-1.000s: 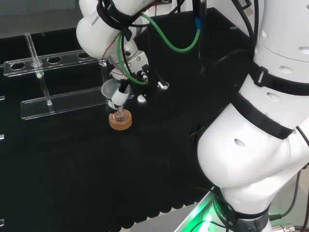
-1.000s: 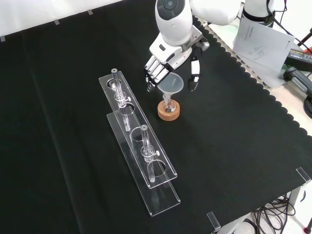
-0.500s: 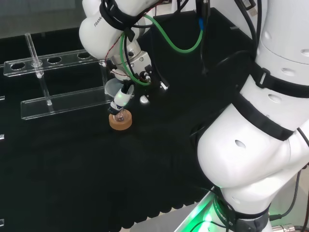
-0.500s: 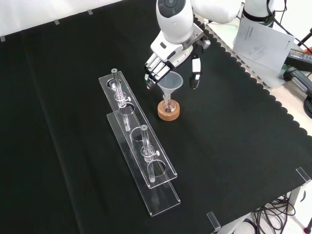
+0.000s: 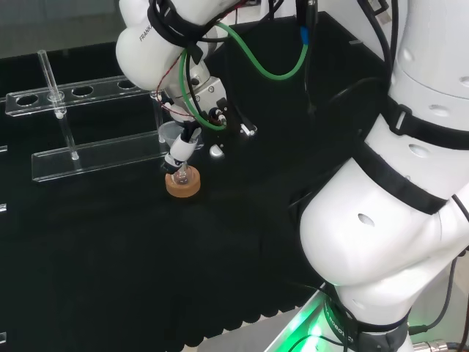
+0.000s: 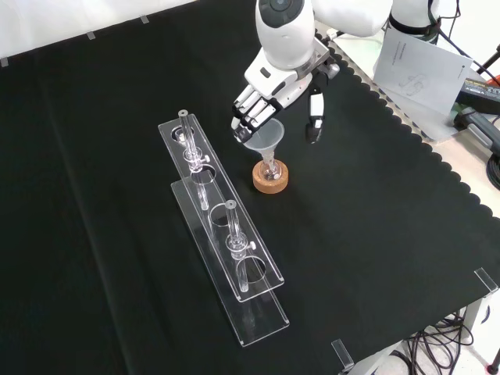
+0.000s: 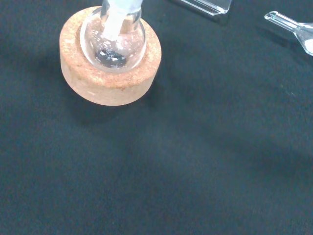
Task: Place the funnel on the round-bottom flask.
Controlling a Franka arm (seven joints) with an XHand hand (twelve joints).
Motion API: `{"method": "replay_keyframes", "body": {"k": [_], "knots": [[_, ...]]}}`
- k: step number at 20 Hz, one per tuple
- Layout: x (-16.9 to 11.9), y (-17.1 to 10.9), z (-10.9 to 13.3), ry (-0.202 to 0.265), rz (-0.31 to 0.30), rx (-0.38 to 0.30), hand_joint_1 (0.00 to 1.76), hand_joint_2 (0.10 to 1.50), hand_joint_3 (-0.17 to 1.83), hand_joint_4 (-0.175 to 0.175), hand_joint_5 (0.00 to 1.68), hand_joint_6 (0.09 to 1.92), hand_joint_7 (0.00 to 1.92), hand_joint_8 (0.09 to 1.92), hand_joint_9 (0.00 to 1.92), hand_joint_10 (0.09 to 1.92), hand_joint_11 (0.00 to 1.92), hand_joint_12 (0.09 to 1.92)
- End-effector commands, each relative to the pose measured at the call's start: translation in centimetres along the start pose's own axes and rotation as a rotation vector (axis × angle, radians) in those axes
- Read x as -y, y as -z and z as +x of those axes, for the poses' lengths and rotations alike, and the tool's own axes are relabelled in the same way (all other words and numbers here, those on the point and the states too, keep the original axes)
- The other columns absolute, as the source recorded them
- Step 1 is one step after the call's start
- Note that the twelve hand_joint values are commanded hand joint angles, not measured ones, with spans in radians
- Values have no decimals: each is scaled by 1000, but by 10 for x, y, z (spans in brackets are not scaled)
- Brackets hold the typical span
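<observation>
Funnel (image 6: 266,138) stands upright, its stem in the round-bottom flask (image 6: 270,167) on the cork ring (image 6: 270,178). Hand (image 6: 269,98), just above and behind in the front view, has fingers at the rim; whether they pinch it, I cannot tell.

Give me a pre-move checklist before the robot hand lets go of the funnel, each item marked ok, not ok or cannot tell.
1. Round-bottom flask seated in its cork ring: ok; the wrist view shows the bulb centred in the ring.
2. Cork ring flat on the black cloth: ok.
3. Funnel stem in the flask neck: ok, as far as the front view shows; the stem runs down into the neck.
4. Funnel upright: not ok; in the front view its bowl leans toward the robot hand.
5. Fingers free of the funnel rim: cannot tell; the fingertips sit at the bowl's edge.
6. Room to withdraw: ok; the clear racks stand apart from the flask.
</observation>
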State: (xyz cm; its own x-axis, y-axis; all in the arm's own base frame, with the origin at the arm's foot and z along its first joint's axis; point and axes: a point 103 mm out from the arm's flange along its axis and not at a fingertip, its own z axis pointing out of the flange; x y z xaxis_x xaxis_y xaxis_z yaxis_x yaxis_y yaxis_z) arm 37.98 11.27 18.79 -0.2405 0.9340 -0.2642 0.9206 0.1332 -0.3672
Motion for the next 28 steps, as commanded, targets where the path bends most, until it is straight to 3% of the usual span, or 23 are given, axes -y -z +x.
{"method": "replay_keyframes", "body": {"k": [1, 7, 10, 13, 17, 28], "knots": [[2, 5, -1, -3, -41, 4, 416, 692, 172, -16, 0, 87, 0, 87, 0, 763, 141, 1471], [9, 15, -11, -12, -90, -8, 419, 700, 171, -21, 0, 87, 30, 87, 3, 765, 133, 1477], [15, 23, -22, -13, -133, -41, 439, 714, 168, -31, 48, 87, 118, 87, 94, 772, 162, 1466], [22, 31, -35, -13, -150, -75, 470, 736, 155, -36, 104, 87, 104, 338, 196, 731, 201, 1444], [29, 38, -54, -10, -146, -91, 500, 745, 159, -43, 174, 87, 81, 584, 299, 697, 258, 1408], [21, 39, -129, -72, -131, -124, 524, 748, 165, -40, 219, 87, 115, 636, 326, 690, 265, 1399]]}}
